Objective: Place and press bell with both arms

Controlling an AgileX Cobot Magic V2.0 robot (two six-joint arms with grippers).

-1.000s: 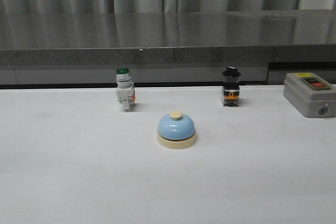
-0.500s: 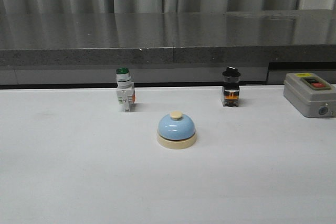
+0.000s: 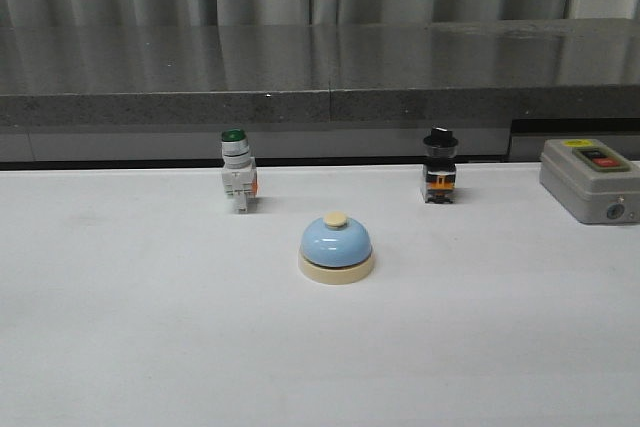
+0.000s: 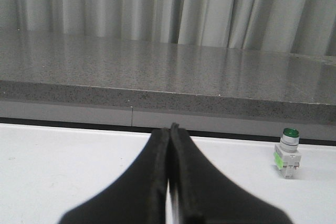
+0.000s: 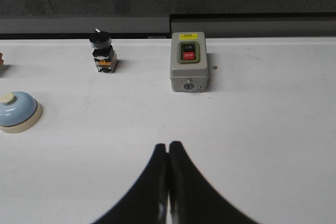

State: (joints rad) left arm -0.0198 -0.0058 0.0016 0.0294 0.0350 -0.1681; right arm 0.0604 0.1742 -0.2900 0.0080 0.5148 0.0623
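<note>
The bell (image 3: pixel 336 247), a light-blue dome on a cream base with a cream knob, sits upright on the white table near the middle. It also shows at the edge of the right wrist view (image 5: pixel 16 110). Neither arm shows in the front view. My left gripper (image 4: pixel 169 129) is shut and empty over the table; the bell is out of its view. My right gripper (image 5: pixel 168 146) is shut and empty, well apart from the bell.
A green-capped white push-button switch (image 3: pixel 237 169) stands behind the bell to the left, a black-knobbed orange-and-black switch (image 3: pixel 439 165) behind it to the right. A grey switch box (image 3: pixel 590 179) lies at the far right. A dark stone ledge (image 3: pixel 320 97) runs along the table's back.
</note>
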